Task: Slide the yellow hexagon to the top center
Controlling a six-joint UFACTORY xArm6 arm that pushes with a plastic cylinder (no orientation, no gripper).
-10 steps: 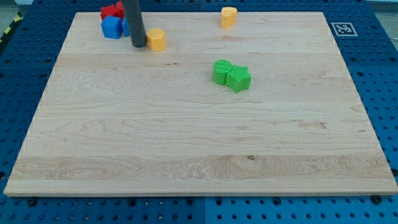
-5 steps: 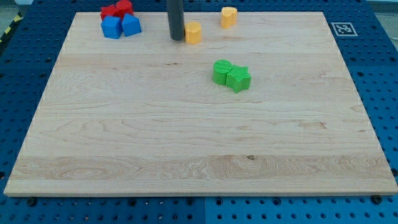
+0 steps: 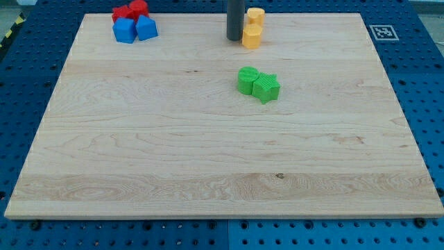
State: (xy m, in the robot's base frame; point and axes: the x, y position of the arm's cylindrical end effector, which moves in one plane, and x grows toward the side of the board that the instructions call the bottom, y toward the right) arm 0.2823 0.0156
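Camera view, looking down on a pale wooden board (image 3: 208, 160) resting on a blue perforated table (image 3: 427, 90). I have no gripper here, only a straight dark rod, so nothing is held; my tip (image 3: 234, 38) sits near the board's top edge, touching the left side of the yellow hexagon block (image 3: 251, 37). That hexagon is at the top centre, pressed against a second yellow block (image 3: 255, 15) directly above it, whose shape I cannot make out, and which lies almost at the board's top edge. Little room is left above the pair. At the top left corner, two red blocks (image 3: 130, 11) and two blue blocks (image 3: 135, 29) cluster close to the edge. Two green blocks (image 3: 258, 83) touch each other just below the hexagon, slightly right of centre. Below them the board lies open. A small black-and-white square marker (image 3: 381, 32) sits at the top right corner; I see no readable writing.
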